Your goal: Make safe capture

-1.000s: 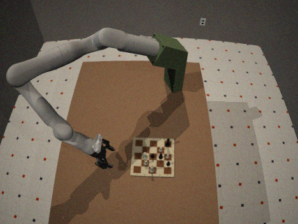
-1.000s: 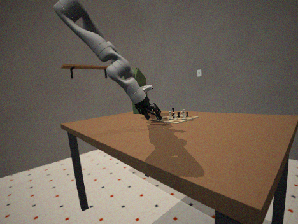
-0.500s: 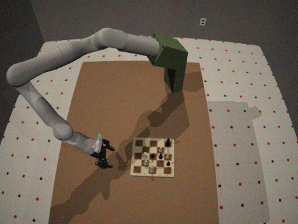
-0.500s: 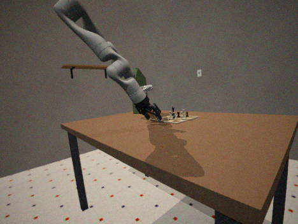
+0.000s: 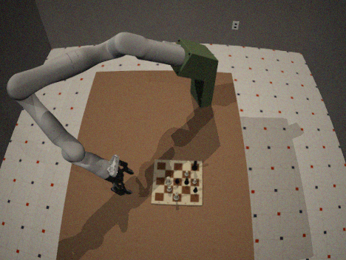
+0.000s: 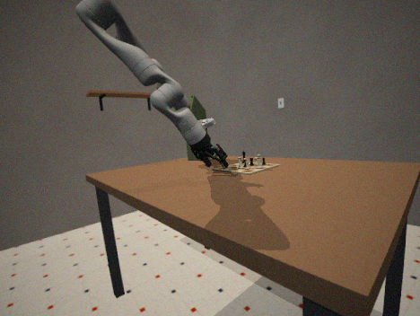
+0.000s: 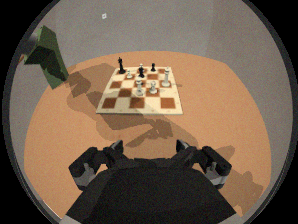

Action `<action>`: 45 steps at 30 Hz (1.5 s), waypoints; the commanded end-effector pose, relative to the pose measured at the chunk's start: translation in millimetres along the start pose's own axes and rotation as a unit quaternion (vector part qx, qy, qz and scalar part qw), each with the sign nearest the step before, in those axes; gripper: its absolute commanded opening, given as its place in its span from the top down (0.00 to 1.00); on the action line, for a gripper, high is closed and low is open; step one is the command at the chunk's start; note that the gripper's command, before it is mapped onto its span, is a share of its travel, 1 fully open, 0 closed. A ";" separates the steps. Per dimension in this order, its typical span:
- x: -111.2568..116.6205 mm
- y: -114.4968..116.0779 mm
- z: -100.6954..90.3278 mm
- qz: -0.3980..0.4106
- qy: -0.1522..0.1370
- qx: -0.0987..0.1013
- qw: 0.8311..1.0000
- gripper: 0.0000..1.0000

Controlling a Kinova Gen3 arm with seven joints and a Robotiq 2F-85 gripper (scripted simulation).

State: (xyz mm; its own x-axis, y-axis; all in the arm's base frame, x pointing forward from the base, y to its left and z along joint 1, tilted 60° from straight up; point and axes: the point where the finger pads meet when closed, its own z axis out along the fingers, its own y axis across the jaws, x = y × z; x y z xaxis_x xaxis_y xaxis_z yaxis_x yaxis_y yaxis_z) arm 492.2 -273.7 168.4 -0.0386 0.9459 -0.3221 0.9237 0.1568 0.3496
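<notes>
The arm (image 5: 48,68) (image 6: 135,56) came in from high up, bent at its joints, w/ its wrist sloping down toward the tabletop (image 5: 122,107) (image 6: 251,211) (image 7: 215,125). Next, left to right from overhead, the Robotiq gripper (image 5: 128,182) (image 6: 216,165) (image 7: 149,146) was spread wide, nothing btwn its fingers, touching no pc, tilted & just above the wood near the board's edge. Then came the chessboard (image 5: 157,201) (image 6: 251,172) (image 7: 117,111), flat on the table, w/ white & black pcs upright on it. The tall black pc (image 5: 194,165) (image 6: 243,154) (image 7: 121,66) stood in a corner sq., on the gripper's far side, nr the green arm mount (image 5: 207,60) (image 6: 196,109) (image 7: 47,55).

Honestly, I can't spot any change between the earlier shots and now. Flipped through the top and exterior views a couple times, and if the arm (image 5: 70,148) (image 6: 168,96) at left of frame shifted at all, it's too small to tell.
</notes>
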 end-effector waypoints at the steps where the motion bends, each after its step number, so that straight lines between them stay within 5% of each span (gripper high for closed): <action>1: 8.5 -0.8 -11.7 0.004 0.002 0.001 1.000 0.00; 18: 46.0 0.9 -62.8 0.003 -0.001 -0.002 1.000 0.00; 32: 49.9 3.8 -66.0 0.000 -0.001 -0.004 1.000 0.00; 40: 65.9 1.4 -52.3 -0.053 0.000 0.021 0.998 0.00; 45: 105.4 -4.7 -22.7 -0.172 0.001 0.074 0.982 0.00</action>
State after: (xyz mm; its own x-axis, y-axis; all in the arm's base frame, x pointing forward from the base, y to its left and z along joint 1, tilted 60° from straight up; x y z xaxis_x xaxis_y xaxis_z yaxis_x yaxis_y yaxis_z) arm 469.2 -192.2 181.2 -0.2305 0.8929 -0.3868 0.9249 0.3246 0.1981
